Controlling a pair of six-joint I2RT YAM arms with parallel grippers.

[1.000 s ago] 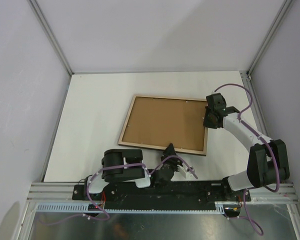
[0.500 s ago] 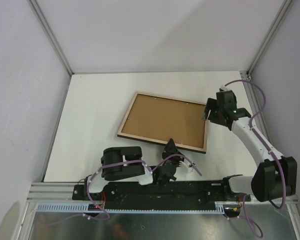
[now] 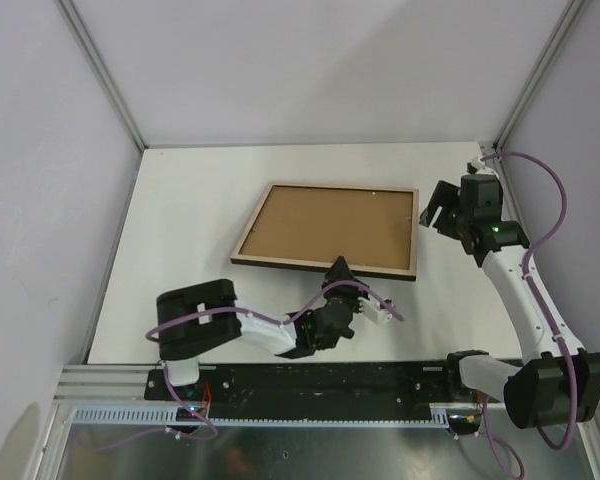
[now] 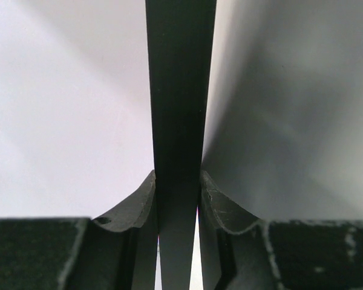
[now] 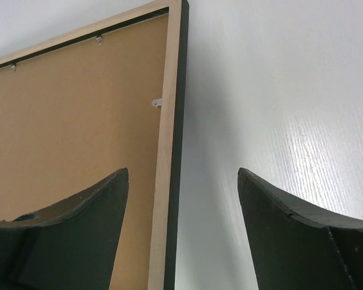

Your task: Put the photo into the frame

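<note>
The frame (image 3: 300,264) is tilted face down over the white table, its near edge held up, its pale wood reverse up, with the brown backing board (image 3: 330,225) inside it. My left gripper (image 3: 338,272) is shut on the frame's near edge; in the left wrist view the black edge (image 4: 178,109) runs straight up between the pads (image 4: 139,202). My right gripper (image 3: 433,212) hangs open just off the frame's right side. In the right wrist view its fingers straddle the wood rim (image 5: 167,145) from above without touching it, the left one over the backing board (image 5: 72,121). The photo is out of view.
Small metal tabs (image 5: 157,102) hold the backing board in the frame. Bare white table (image 3: 180,230) lies to the left of and behind the frame. Grey walls close in the left, back and right sides, the right wall close behind my right arm.
My right gripper opened, let go of the frame's right edge and drew back up to the right. The left arm reached forward, and the frame's near edge rose, so it tilts more steeply.
</note>
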